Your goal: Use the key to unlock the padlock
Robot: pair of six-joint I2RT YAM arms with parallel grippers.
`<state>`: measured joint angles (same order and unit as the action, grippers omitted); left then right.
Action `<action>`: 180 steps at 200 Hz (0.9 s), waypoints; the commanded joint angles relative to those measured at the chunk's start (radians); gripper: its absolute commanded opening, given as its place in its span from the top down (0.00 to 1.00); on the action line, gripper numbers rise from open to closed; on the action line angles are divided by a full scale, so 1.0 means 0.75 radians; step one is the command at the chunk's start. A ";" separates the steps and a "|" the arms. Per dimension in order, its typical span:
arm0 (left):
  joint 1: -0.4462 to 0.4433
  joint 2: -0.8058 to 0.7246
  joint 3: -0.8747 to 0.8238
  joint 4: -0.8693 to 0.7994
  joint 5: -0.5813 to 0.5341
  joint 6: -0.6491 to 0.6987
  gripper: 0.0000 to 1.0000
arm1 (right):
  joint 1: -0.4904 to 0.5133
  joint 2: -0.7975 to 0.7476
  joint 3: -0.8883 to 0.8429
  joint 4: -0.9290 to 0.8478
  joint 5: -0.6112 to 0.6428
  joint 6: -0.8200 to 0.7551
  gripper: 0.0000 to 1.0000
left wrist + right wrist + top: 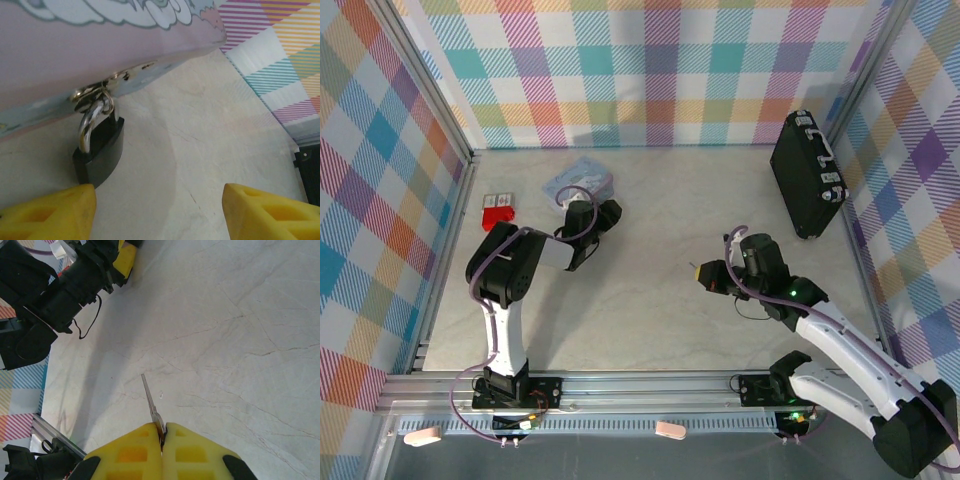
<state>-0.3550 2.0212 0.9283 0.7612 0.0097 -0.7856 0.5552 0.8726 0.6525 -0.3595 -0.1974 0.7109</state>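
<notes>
The glossy black padlock (102, 150) hangs by a curved chrome shackle from a pastel tin (100, 45), left pincer (159, 202) apart. The right pincer (162, 440) clamps a thin silvery key (150, 400).

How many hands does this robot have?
2. The left hand is open near the padlock on the tin; the right hand pinches the key above the table.

No readable text, labels, numbers anywhere
</notes>
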 commanded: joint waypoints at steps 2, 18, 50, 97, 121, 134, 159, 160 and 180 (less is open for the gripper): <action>0.021 0.049 0.064 -0.057 -0.103 -0.012 0.34 | 0.000 -0.032 -0.010 0.019 0.016 0.032 1.00; 0.030 0.061 0.110 -0.151 -0.146 -0.018 0.34 | 0.000 -0.045 -0.004 0.009 0.020 0.041 1.00; 0.053 0.094 0.190 -0.266 -0.171 -0.019 0.37 | 0.000 -0.091 -0.014 -0.005 0.038 0.073 1.00; 0.056 0.123 0.255 -0.340 -0.155 -0.020 0.51 | 0.002 -0.213 -0.088 -0.029 0.085 0.146 1.00; 0.056 0.111 0.256 -0.373 -0.158 -0.007 0.64 | 0.002 -0.270 -0.141 0.004 0.089 0.185 1.00; 0.056 0.099 0.255 -0.396 -0.158 0.011 0.71 | 0.002 -0.259 -0.145 0.013 0.077 0.185 1.00; 0.056 0.072 0.254 -0.446 -0.144 0.059 0.81 | 0.002 -0.198 -0.142 0.045 0.048 0.167 1.00; 0.056 0.071 0.255 -0.448 -0.144 0.061 0.82 | 0.002 -0.196 -0.142 0.046 0.046 0.167 1.00; 0.056 0.054 0.267 -0.496 -0.126 0.102 0.87 | 0.002 -0.146 -0.139 0.098 0.025 0.163 1.00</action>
<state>-0.3218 2.0880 1.1091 0.4709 -0.0986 -0.7582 0.5556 0.7307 0.5499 -0.3447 -0.1520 0.8307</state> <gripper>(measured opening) 0.147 0.051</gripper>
